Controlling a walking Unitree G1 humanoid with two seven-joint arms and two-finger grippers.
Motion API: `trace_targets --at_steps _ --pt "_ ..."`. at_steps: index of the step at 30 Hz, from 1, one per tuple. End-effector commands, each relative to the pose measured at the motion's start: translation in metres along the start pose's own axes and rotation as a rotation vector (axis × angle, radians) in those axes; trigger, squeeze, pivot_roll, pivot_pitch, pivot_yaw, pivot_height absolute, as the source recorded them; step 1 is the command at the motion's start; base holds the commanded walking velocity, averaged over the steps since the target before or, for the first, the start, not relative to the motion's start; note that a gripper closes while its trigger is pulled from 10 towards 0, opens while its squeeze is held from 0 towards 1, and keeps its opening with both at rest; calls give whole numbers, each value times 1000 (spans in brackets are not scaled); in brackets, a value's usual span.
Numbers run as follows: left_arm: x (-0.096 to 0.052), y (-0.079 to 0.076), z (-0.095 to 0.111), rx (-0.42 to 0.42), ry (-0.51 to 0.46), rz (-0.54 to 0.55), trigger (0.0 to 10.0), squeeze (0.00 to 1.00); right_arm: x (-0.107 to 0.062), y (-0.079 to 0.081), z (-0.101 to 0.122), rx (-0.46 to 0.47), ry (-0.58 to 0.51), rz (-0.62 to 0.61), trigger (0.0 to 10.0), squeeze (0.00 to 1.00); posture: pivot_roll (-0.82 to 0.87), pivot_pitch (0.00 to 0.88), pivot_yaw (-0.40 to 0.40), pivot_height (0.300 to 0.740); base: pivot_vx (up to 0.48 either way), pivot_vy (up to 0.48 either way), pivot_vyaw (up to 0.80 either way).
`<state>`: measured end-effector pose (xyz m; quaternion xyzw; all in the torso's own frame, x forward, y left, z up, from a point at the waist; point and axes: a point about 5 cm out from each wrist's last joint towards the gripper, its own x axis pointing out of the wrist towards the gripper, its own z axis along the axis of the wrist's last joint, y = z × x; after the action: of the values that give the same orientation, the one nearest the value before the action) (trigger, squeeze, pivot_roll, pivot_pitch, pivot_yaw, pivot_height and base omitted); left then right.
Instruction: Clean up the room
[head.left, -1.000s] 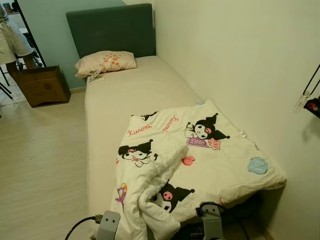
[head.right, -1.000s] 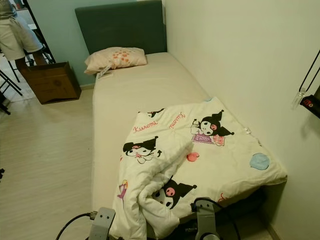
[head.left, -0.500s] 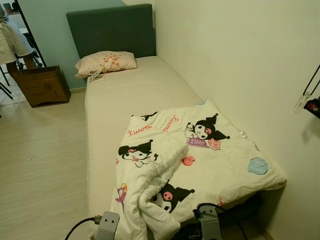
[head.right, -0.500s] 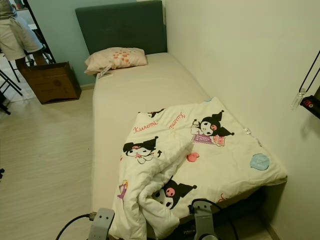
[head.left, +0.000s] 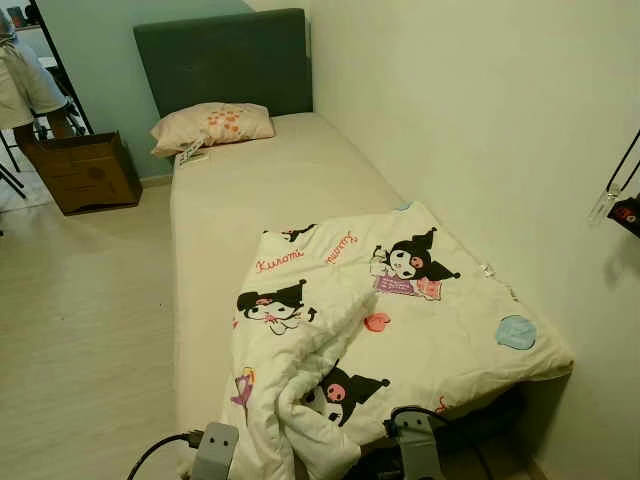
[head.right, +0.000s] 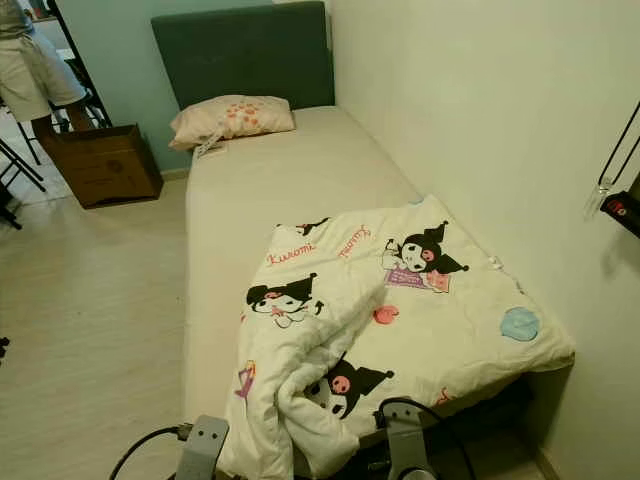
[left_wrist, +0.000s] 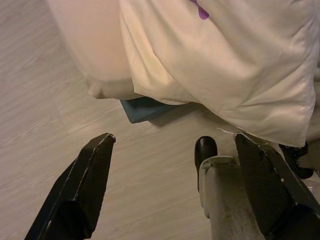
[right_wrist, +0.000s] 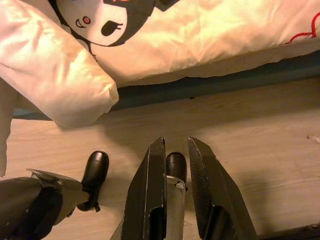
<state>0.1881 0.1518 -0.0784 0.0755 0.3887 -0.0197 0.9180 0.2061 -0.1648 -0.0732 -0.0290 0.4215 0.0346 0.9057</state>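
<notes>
Blanket rumpled at bed foot; pillow by headboard

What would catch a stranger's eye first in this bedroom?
A white cartoon-print quilt lies rumpled over the foot of the bed, one corner spilling off the edge toward the floor. A peach pillow rests at the far end against the green headboard, and a brown cardboard box stands on the floor to the bed's left.
</notes>
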Motion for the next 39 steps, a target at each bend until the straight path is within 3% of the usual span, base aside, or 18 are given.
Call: trace_targets --at_steps 1,6,15,39 --pt "0 3 -2 7 8 6 10000 0 -1 1 -3 45 -5 6 10000 0 -42 55 23 740 0 0 0" --pt "-1 1 -4 9 8 -1 10000 0 -2 -3 -5 78 -7 -5 10000 0 -44 55 21 740 0 0 0" --pt "-2 3 -6 17 8 -12 10000 0 -2 2 -11 16 19 14 10000 0 -46 53 29 740 0 0 0" --pt "-1 -1 -3 30 -4 -34 10000 0 -2 -2 -6 48 -4 -7 10000 0 -62 45 24 740 0 0 0"
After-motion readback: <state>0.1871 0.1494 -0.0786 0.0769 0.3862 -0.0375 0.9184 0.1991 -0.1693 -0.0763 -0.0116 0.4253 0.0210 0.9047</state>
